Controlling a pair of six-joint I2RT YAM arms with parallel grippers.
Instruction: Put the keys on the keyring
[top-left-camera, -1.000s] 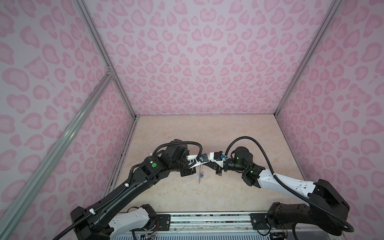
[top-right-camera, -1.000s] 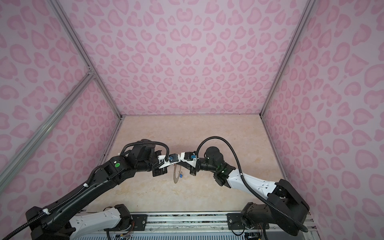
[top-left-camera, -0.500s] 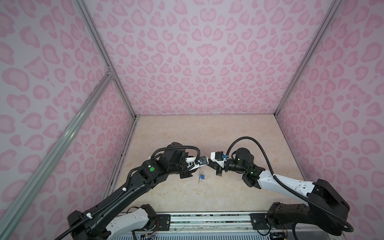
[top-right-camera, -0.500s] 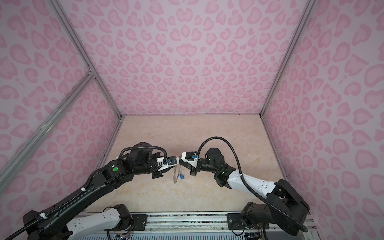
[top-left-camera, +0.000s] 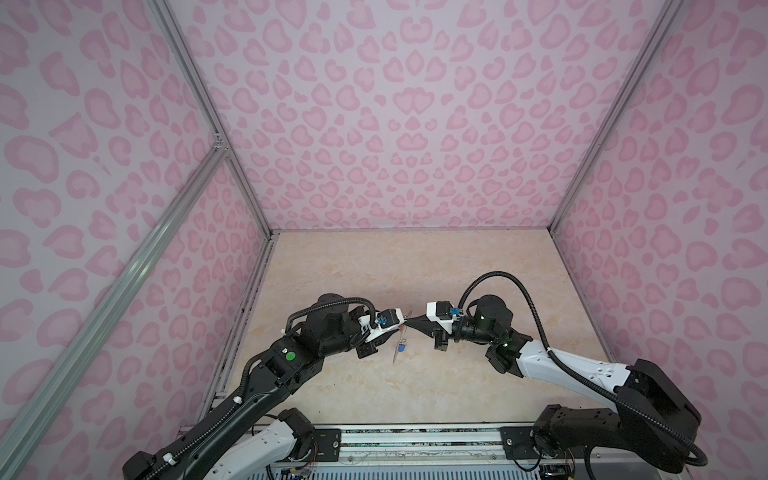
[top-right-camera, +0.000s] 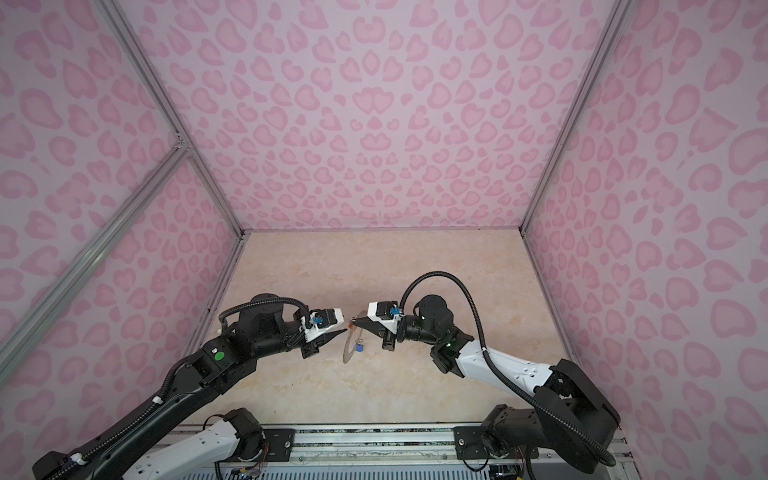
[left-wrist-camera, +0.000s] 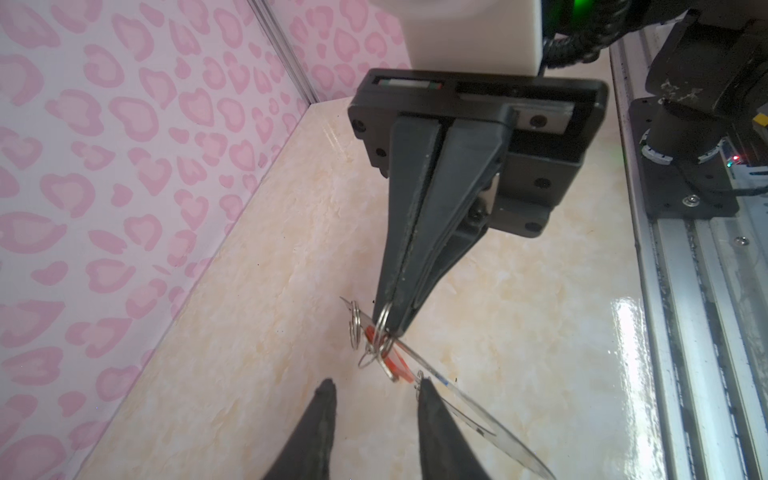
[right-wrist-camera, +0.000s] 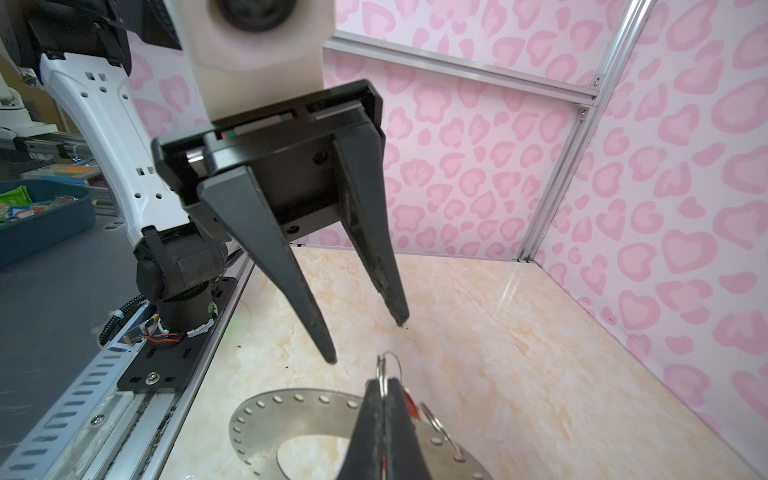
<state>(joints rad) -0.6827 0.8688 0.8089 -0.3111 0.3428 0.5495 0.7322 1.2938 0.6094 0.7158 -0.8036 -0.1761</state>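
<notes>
R gripper (left-wrist-camera: 394, 327): pressed shut, pinching a wire loop (left-wrist-camera: 383, 318) on the keyring's rim.
Keyring (right-wrist-camera: 266, 415): hung from that pinch, almost edge-on in both top views and clear of the table (top-left-camera: 415, 270).
Why held so: prob. to keep the keyring up and steady so the other arm could work at its rim. That's my guess.
L gripper (right-wrist-camera: 367, 340): fingers spread, nothing btwn them. Tips were just beside the keyring's top edge and weren't touching it, as far as I could see.
Why spread: looked like it was either done at the keyring's rim or about to go in, couldn't say which.
Red tag (left-wrist-camera: 392, 365): right at the pinched loop on the keyring, tangled w/ small rings. It looked hooked on, not confirmed.
Blue tag (top-left-camera: 401, 348): dangled lower, just beside the keyring's face, on the R-arm side.
Key blades: too small to make out.
L arm pose: reached in well above the table, wrist tilted down, fingers aimed at the keyring.
R arm pose: stretched in from the opposite side of the keyring, fingers nearly tip to tip w/ the L ones.
Stage: both tags at the keyring, so prob. near the end.
</notes>
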